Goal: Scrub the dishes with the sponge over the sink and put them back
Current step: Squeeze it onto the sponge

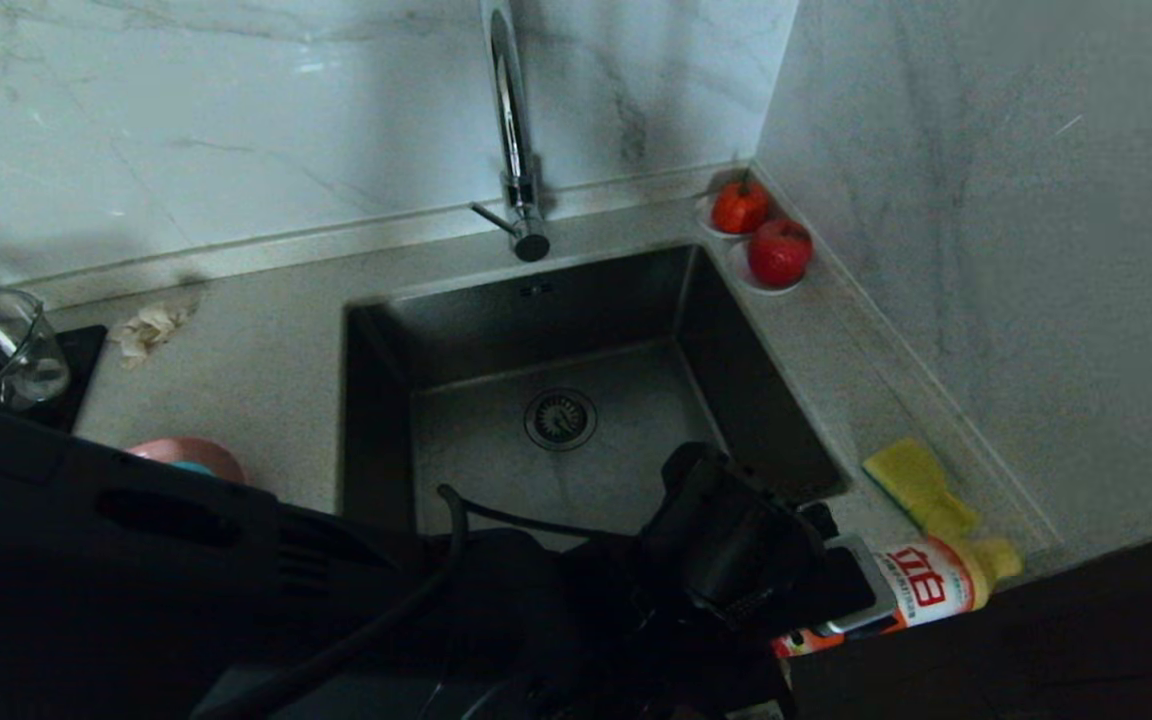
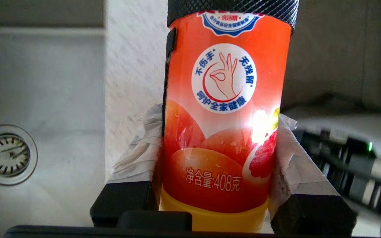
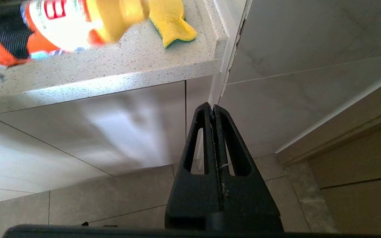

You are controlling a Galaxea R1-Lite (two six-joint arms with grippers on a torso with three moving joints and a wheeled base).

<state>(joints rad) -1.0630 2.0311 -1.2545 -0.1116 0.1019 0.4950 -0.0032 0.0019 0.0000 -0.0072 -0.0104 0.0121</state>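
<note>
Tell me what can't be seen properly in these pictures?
- Wide pink plate and teal bowl: head view shows only slivers; the black left arm covers the rest.
- Orange dish-soap bottle: shut in the left gripper; its top is cut off in the left wrist view and blurred in the right wrist view.
- Yellow sponge: its near end is hidden behind the bottle's cap in the head view.
- Clear glass pot: cut off by the head view's edge.
</note>
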